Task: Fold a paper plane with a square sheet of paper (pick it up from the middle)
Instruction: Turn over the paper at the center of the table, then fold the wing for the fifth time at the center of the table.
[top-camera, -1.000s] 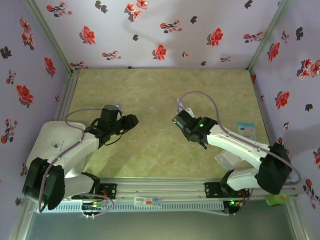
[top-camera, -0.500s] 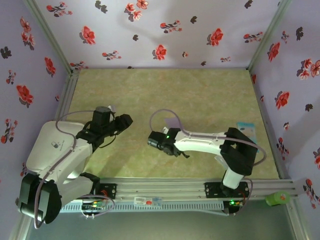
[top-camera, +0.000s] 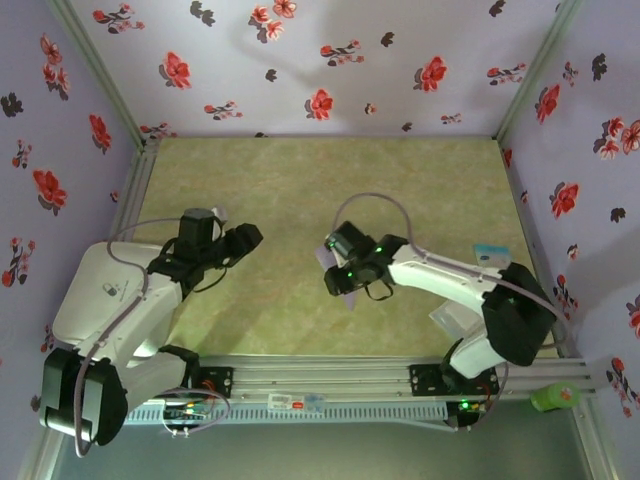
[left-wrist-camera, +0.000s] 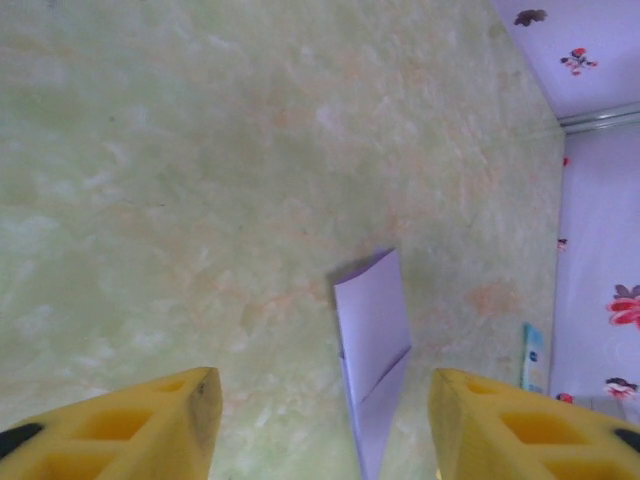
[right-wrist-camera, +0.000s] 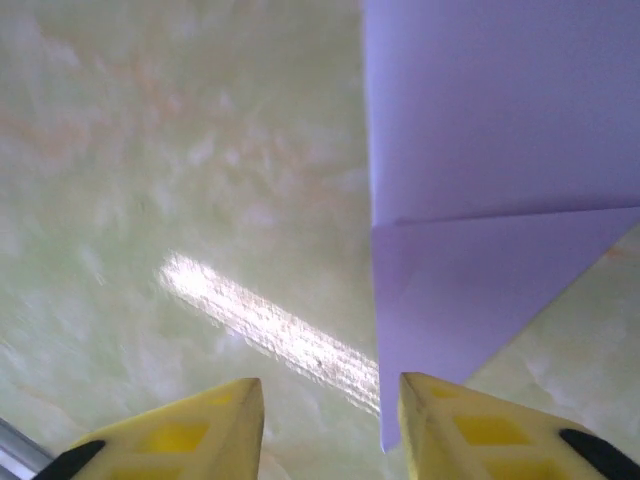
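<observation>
Green marbled desk (top-camera: 300, 180) carries the part-folded square sheet of paper (right-wrist-camera: 480, 150), upper right in my right wrist view. Right jaws stand narrowly apart beside its edge, left jaws wide, both empty. Closing here could snag one flap and skew the crease.

Pale lavender paper plane (left-wrist-camera: 372, 320), folded and pointed, lies on the table (left-wrist-camera: 200, 200).

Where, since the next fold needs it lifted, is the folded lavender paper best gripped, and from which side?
Probably mid-length on the folded lavender paper, where the diagonal flap doubles the layers, coming down from above across its narrow width. It lies nearly flat on the table, so a side approach finds little edge.
</observation>
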